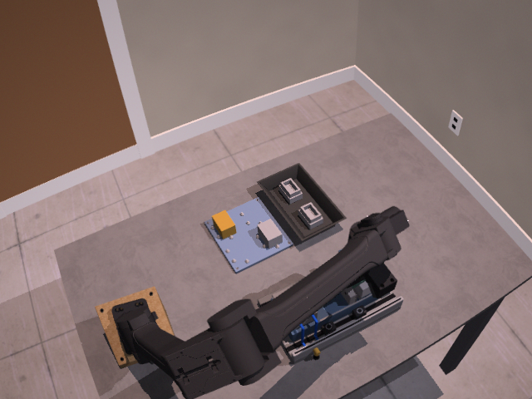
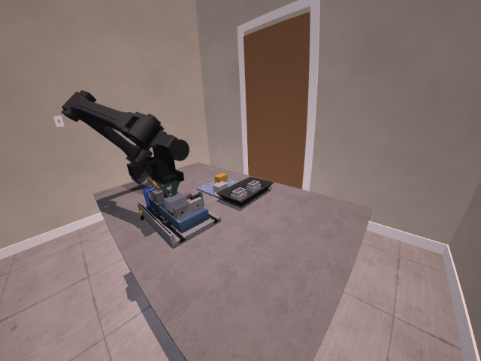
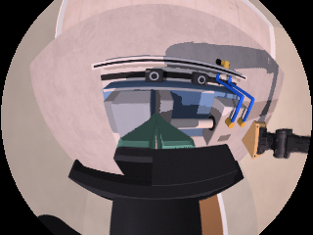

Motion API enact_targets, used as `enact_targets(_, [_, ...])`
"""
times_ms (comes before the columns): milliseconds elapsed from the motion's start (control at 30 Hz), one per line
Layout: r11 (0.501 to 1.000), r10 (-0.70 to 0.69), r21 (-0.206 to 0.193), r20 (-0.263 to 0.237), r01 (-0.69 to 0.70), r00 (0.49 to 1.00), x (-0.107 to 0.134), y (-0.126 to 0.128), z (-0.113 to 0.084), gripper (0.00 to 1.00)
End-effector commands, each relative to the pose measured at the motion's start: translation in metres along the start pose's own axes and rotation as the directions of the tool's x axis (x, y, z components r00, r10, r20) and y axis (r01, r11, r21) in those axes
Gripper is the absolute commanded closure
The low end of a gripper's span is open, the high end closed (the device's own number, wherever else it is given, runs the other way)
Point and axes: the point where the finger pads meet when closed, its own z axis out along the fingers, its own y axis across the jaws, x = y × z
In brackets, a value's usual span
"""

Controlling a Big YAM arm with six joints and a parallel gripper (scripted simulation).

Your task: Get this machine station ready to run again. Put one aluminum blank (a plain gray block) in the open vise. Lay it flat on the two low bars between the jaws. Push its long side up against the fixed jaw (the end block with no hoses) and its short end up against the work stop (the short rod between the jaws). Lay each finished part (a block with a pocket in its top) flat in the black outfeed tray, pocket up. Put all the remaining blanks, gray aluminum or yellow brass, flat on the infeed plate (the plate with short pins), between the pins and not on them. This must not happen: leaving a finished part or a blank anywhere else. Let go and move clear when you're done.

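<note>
The vise (image 1: 339, 315) (image 2: 190, 219) (image 3: 199, 100) stands at the table's near edge, mostly hidden under my arm in the top view. My gripper (image 2: 170, 191) (image 3: 156, 117) is shut and empty, its green fingers pointing down into the gap between the jaws. A gray block (image 3: 172, 106) lies in the vise just beyond the fingertips; I cannot tell how it sits against the jaw or stop. A yellow brass blank (image 1: 223, 223) (image 2: 221, 177) and a gray blank (image 1: 269, 233) lie on the infeed plate (image 1: 244, 251). Two pocketed parts (image 1: 290, 189) (image 1: 310, 214) lie pocket up in the black tray (image 1: 327, 196).
Blue hoses (image 1: 308, 328) (image 3: 237, 100) run to the vise's moving jaw. A yellow knob (image 1: 316, 352) sits by the vise rail near the table edge. My arm's base stands on a wooden pad (image 1: 148, 300) at the table's left corner.
</note>
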Motion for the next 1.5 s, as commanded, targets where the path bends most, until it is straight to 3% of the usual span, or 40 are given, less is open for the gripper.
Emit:
enact_targets(0, [0.998, 0.043, -0.042, -0.003, -0.043, 0.999, -0.0144, 0.0316, -0.0058, 1.00])
enact_targets(1467, [0.998, 0.045, -0.041, -0.003, -0.045, 0.999, -0.0152, 0.0357, -0.0052, 1.00])
